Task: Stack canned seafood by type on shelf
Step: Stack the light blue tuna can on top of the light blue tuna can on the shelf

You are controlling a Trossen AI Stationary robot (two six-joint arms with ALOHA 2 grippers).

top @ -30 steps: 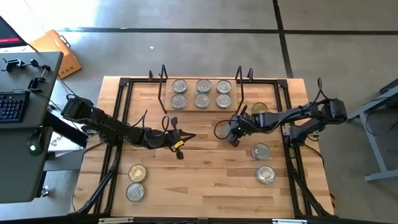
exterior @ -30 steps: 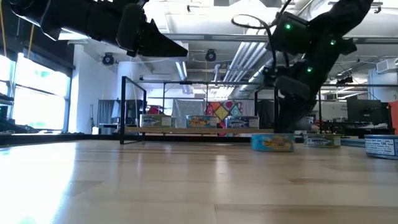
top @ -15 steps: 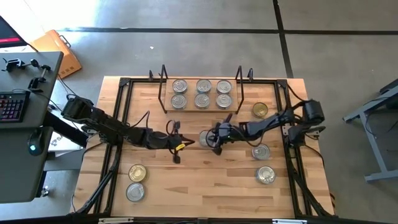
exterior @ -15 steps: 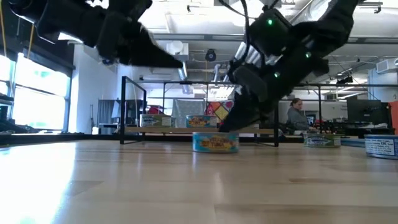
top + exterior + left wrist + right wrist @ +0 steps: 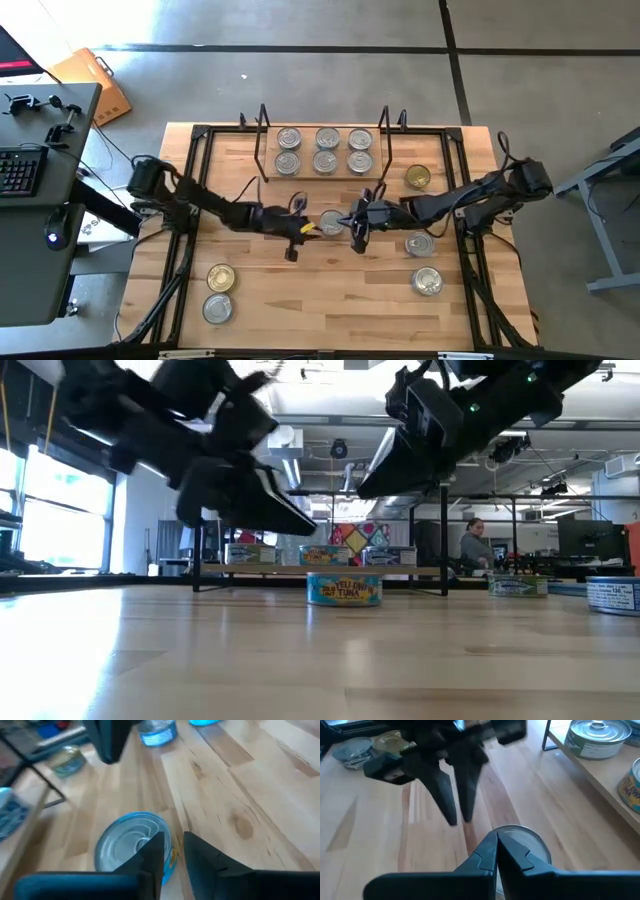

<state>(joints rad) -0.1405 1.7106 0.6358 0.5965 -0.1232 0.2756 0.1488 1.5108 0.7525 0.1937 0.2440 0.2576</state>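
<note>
At frame centre, the short round silver-topped tin [image 5: 331, 222] has a blue-and-yellow label. The 6 silver-topped tins [image 5: 324, 150] sit on the light-wood, black-wire shelf [image 5: 262, 150]. The light-wood desk [image 5: 320, 290] is striped.

Tin [image 5: 522, 842] half hidden; labels unreadable
</note>
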